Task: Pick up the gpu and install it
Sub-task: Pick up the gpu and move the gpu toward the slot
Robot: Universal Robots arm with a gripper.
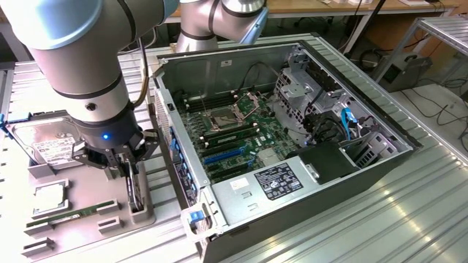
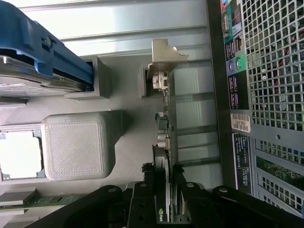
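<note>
- One grey robot arm fills the near corner on the exterior view's left and reaches down over a grey parts holder on the metal bench.
- Its two dark fingers come down at the holder's edge nearest the computer, one on each side of the top edge of the gpu.
- The one gpu is a slim black card standing on edge in its slot in the holder, just beside the case.
- Three other parts lie in the holder: one hard drive with a white label, one square processor chip and one narrow green memory stick.
- One open computer case lies on its side to the exterior view's right of the holder. It shows one green motherboard, one labelled power supply and one blue cable.
- In the wrist view the two fingers are nearest. They are closed in on the gpu, one pad against each face, gripping it.
- The card runs away from them on edge, and one silver bracket at its far end sits in a holder notch.
- To one side sit one blue-railed hard drive, one grey block, the chip and the memory stick.
- On the other side of the card is the case's perforated rear panel.
</note>
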